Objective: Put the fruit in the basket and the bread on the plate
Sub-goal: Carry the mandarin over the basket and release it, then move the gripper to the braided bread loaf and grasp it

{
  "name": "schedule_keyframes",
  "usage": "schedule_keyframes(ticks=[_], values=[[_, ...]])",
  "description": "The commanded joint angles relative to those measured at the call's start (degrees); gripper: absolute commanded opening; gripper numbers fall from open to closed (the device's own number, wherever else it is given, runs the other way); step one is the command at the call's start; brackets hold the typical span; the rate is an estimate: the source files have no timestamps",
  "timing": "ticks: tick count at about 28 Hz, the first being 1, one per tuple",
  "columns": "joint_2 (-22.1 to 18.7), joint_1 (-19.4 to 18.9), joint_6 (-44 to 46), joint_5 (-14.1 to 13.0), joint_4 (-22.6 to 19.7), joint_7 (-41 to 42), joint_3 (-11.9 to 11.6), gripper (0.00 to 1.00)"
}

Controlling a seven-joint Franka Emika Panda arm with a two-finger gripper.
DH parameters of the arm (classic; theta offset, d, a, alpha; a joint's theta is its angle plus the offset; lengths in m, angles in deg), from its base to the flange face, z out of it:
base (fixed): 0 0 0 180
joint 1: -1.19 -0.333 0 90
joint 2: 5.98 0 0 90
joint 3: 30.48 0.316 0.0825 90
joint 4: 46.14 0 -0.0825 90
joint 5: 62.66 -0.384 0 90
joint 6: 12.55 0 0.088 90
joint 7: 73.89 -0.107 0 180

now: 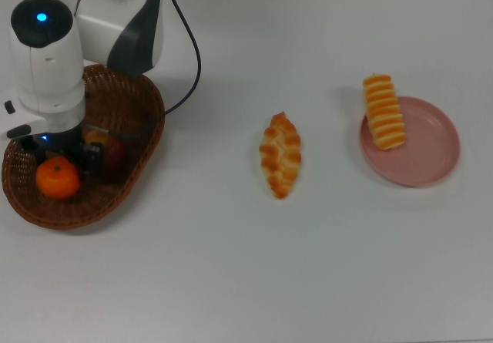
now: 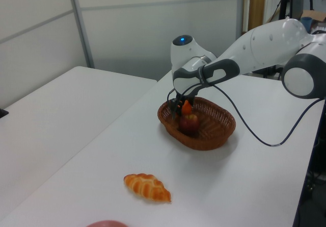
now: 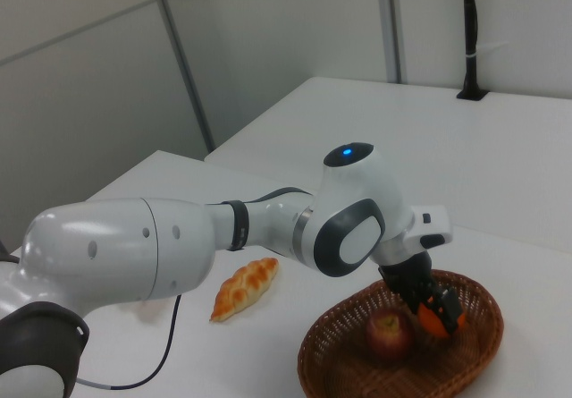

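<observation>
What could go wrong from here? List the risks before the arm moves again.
1. The mandarin sits close beside the apple in the basket; a careless release or retreat of the gripper could knock either fruit.
2. The striped roll overhangs the plate rim and might slip when the braided loaf arrives.
</observation>
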Motion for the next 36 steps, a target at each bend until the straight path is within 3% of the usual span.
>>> schedule_keyframes(ticks=[1, 5, 10, 12, 16, 22, 27, 36], values=[[-3.44, 0.06, -0.07, -4.63, -0.72, 2.73, 0.46, 1.0], [-5.29, -0.29, 2.12, -6.58, -0.46, 2.64, 0.64, 1.0], [-8.11, -1.17, 7.4, -8.07, -0.28, 2.64, 4.23, 1.0], [-9.25, -1.17, 11.0, -8.07, -0.28, 2.3, 7.39, 1.0], [-9.69, -2.66, 13.73, -7.99, -0.46, 1.07, 10.74, 1.0], [-9.95, -10.47, 15.66, -7.9, -3.0, -6.05, 11.01, 1.0], [-9.52, -15.48, 16.29, -7.55, -5.64, -6.06, 11.01, 1.0], [-6.62, -20.24, 15.93, -7.11, -5.65, -6.41, 11.01, 1.0]])
